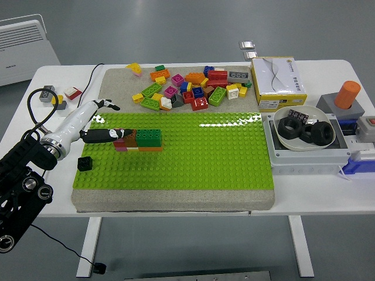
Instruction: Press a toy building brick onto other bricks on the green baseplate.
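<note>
Head view: left hand on brick row

Left hand reaches over the baseplate, one dark finger extended over the pink brick at the left end of the brick row, the other held apart. They pinch nothing. Judged: the brick sits on the row and pressing is under way; seating is unconfirmed. Loose bricks lie beyond. No print on the yellow box is legible.

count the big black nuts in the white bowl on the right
3. All in the white bowl: left nut, middle nut, right nut. More could be hidden underneath.
</note>
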Controlling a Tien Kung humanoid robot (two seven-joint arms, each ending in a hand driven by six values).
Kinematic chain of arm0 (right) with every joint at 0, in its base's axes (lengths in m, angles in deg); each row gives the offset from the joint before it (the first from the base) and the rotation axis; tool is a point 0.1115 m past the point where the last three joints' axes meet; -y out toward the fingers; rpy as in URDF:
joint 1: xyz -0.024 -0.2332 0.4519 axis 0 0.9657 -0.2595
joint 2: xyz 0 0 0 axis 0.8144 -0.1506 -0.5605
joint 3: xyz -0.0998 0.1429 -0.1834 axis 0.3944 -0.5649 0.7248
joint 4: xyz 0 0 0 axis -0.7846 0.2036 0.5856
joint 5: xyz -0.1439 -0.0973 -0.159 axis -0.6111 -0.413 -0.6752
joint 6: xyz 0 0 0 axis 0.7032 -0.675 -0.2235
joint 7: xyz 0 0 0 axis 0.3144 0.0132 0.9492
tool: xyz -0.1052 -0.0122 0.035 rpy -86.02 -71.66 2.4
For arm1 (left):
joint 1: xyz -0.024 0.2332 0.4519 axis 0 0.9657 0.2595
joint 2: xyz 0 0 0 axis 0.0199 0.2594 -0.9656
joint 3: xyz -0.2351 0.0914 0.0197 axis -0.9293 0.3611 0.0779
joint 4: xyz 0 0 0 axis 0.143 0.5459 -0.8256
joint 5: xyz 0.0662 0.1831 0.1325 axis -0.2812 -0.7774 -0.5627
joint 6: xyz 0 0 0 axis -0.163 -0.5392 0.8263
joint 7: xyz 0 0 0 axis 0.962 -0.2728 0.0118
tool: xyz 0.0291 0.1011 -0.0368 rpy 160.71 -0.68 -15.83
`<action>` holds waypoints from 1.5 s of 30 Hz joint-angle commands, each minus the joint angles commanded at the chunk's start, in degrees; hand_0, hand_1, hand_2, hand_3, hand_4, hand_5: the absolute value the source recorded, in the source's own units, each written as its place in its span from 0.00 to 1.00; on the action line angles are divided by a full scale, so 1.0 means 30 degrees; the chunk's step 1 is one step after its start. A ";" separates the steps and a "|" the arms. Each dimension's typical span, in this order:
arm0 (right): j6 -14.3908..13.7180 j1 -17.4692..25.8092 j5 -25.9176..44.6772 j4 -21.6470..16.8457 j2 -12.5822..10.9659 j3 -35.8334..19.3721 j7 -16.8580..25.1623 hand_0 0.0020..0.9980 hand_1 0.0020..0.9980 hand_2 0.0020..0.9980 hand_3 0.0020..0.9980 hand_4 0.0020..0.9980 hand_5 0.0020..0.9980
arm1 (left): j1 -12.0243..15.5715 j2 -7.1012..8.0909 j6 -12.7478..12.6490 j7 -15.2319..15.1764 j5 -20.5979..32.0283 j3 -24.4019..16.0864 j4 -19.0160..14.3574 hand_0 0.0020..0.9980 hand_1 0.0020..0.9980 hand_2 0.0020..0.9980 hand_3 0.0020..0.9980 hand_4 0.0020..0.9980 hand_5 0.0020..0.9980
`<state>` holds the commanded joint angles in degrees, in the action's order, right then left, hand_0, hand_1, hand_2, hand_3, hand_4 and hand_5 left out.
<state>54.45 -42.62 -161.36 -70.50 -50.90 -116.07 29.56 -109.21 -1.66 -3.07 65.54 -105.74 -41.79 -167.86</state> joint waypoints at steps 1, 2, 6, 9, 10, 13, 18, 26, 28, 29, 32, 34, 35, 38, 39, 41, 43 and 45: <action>-0.0003 0.0006 0.0017 0.0000 0.0007 0.0021 -0.0002 0.52 0.67 0.68 0.72 0.76 0.82 | 0.0165 -0.0046 -0.0089 0.0048 -0.0218 0.0032 0.0002 0.93 0.96 0.95 0.70 0.92 1.00; -0.0006 0.0011 0.0042 0.0000 0.0010 0.0047 -0.0004 0.52 0.67 0.69 0.72 0.76 0.82 | 0.0251 -0.0062 -0.0121 0.0071 -0.0302 0.0052 0.0013 0.94 0.96 0.95 0.69 0.92 1.00; -0.0016 0.0038 0.0170 0.0000 0.0004 0.0155 -0.0013 0.52 0.67 0.69 0.72 0.76 0.82 | 0.0504 -0.0112 -0.0202 0.0074 -0.0358 0.0099 0.0222 0.94 0.96 0.95 0.69 0.92 1.00; -0.0025 0.0039 0.0227 0.0000 0.0001 0.0216 -0.0014 0.52 0.67 0.69 0.72 0.76 0.82 | 0.0591 -0.0177 -0.0236 0.0030 -0.0344 0.0025 0.0603 0.94 0.95 0.95 0.69 0.92 1.00; -0.0027 0.0037 0.0243 0.0000 -0.0003 0.0227 -0.0013 0.52 0.67 0.69 0.72 0.76 0.82 | 0.0614 -0.0196 -0.0237 0.0019 -0.0336 -0.0012 0.0731 0.94 0.95 0.95 0.69 0.92 1.00; -0.0029 0.0026 0.0268 0.0000 -0.0017 0.0226 -0.0008 0.52 0.67 0.69 0.72 0.76 0.82 | 0.0669 -0.0212 -0.0228 0.0005 -0.0300 -0.0067 0.0982 0.94 0.95 0.95 0.69 0.92 1.00; -0.0033 -0.0007 0.0268 0.0000 -0.0029 0.0187 0.0002 0.52 0.67 0.69 0.72 0.76 0.82 | 0.0696 -0.0243 -0.0219 -0.0018 -0.0186 -0.0048 0.1182 0.94 0.96 0.95 0.69 0.92 1.00; -0.0038 -0.0049 0.0268 0.0000 -0.0015 0.0157 -0.0003 0.52 0.67 0.69 0.72 0.76 0.82 | 0.0656 -0.0433 -0.0182 -0.0040 0.0094 0.0158 0.1613 0.95 0.95 0.94 0.68 0.92 1.00; -0.0039 -0.0061 0.0245 0.0000 -0.0013 0.0143 -0.0004 0.52 0.67 0.69 0.72 0.76 0.82 | 0.0658 -0.0507 -0.0179 -0.0045 0.0099 0.0199 0.1746 0.95 0.95 0.94 0.68 0.92 1.00; -0.0041 -0.0065 0.0254 0.0000 -0.0011 0.0160 -0.0007 0.52 0.67 0.69 0.72 0.76 0.82 | 0.0656 -0.0534 -0.0182 -0.0050 0.0108 0.0219 0.1802 0.95 0.95 0.94 0.68 0.92 1.00; -0.0054 -0.0073 0.0348 0.0000 -0.0006 0.0255 -0.0026 0.52 0.67 0.69 0.72 0.76 0.82 | 0.0640 -0.0622 -0.0196 -0.0070 0.0134 0.0246 0.2021 0.95 0.95 0.94 0.68 0.92 1.00; -0.0070 -0.0077 0.0473 0.0000 -0.0002 0.0371 -0.0047 0.52 0.67 0.69 0.71 0.76 0.82 | 0.0633 -0.0686 -0.0206 -0.0085 0.0154 0.0245 0.2180 0.94 0.95 0.94 0.68 0.93 1.00; -0.0077 -0.0078 0.0527 0.0000 0.0000 0.0421 -0.0056 0.52 0.67 0.69 0.71 0.76 0.82 | 0.0630 -0.0710 -0.0213 -0.0093 0.0154 0.0248 0.2239 0.94 0.95 0.94 0.68 0.93 1.00; -0.0098 -0.0077 0.0663 0.0000 0.0010 0.0545 -0.0079 0.52 0.67 0.69 0.71 0.76 0.82 | 0.0624 -0.0774 -0.0230 -0.0119 0.0158 0.0274 0.2385 0.94 0.95 0.94 0.68 0.93 1.00; -0.0102 -0.0077 0.0686 0.0000 0.0011 0.0569 -0.0083 0.52 0.67 0.69 0.71 0.76 0.82 | 0.0624 -0.0788 -0.0230 -0.0125 0.0159 0.0277 0.2409 0.94 0.95 0.94 0.68 0.93 1.00; -0.0114 -0.0078 0.0763 0.0000 0.0014 0.0647 -0.0095 0.52 0.67 0.69 0.71 0.76 0.82 | 0.0627 -0.0821 -0.0238 -0.0146 0.0163 0.0286 0.2464 0.94 0.95 0.94 0.68 0.93 1.00; -0.0124 -0.0072 0.0837 0.0000 0.0017 0.0707 -0.0107 0.52 0.67 0.69 0.71 0.76 0.82 | 0.0626 -0.0847 -0.0239 -0.0166 0.0164 0.0295 0.2491 0.94 0.95 0.94 0.68 0.93 1.00; -0.0129 -0.0069 0.0861 0.0000 0.0017 0.0725 -0.0111 0.52 0.67 0.69 0.71 0.76 0.82 | 0.0627 -0.0863 -0.0250 -0.0180 0.0159 0.0307 0.2498 0.94 0.95 0.94 0.68 0.93 1.00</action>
<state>54.06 -42.82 -158.78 -70.50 -50.85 -113.90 29.23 -107.33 -4.25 -3.82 65.00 -105.26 -40.87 -160.36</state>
